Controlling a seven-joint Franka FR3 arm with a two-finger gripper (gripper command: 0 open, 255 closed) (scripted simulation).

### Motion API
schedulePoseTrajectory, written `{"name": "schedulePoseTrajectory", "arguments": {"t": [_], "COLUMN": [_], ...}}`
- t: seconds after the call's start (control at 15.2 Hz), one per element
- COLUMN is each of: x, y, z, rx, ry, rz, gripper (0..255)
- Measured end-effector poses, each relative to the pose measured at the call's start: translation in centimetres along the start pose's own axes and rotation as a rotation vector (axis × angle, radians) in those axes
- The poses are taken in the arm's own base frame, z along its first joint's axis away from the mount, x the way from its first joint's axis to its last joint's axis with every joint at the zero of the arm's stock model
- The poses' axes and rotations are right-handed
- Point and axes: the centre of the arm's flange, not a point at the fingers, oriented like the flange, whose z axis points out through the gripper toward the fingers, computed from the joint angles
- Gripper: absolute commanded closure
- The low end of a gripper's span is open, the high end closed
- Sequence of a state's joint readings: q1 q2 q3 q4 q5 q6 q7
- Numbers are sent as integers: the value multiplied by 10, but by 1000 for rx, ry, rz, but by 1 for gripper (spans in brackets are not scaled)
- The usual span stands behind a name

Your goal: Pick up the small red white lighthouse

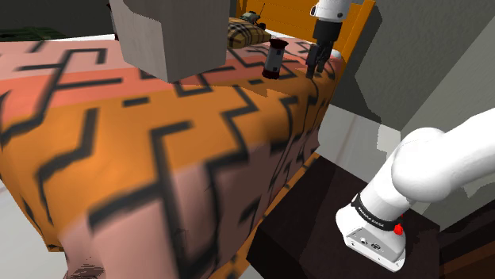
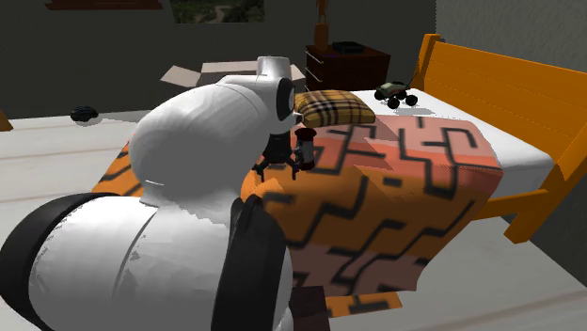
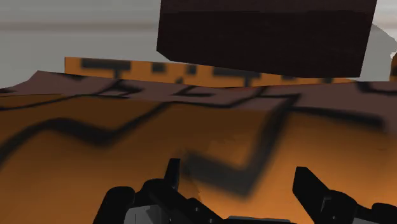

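Second exterior view: arm's (image 2: pixel 188 188) white bulk blocks our sight of near bed (image 2: pixel 508 89) edge. We find small lighthouse (image 1: pixel 275 59) upright, shadowed dark, near bed's edge by stand (image 1: pixel 317 218). Gripper (image 1: pixel 316 70) just beside it, fingers (image 3: pixel 310 188) spread, empty; blanket (image 1: pixel 159 150) contact we cannot tell.

A bulky white robot arm (image 2: pixel 188 160) with dark joints fills the foreground, in front of an orange wooden bed (image 2: pixel 527 103). On its orange-pink blanket with black zigzags (image 2: pixel 395 197), a small dark, reddish lighthouse (image 2: pixel 305 149) stands upright, the black gripper (image 2: pixel 279 167) just beside it. A tan plaid pillow (image 2: pixel 334 106) and a dark toy car (image 2: pixel 395 93) lie near the headboard.
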State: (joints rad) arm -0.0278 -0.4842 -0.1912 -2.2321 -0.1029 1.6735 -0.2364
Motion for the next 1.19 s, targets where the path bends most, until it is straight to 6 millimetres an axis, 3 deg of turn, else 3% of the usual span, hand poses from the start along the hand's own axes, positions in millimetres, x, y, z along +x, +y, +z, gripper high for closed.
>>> {"name": "schedulePoseTrajectory", "arguments": {"t": [0.73,1.19], "x": [85,144], "y": [78,112], "z": [-28,-56], "rx": [-85,-137], "ry": [140,226], "rz": [-196,-317], "gripper": [0,0]}}
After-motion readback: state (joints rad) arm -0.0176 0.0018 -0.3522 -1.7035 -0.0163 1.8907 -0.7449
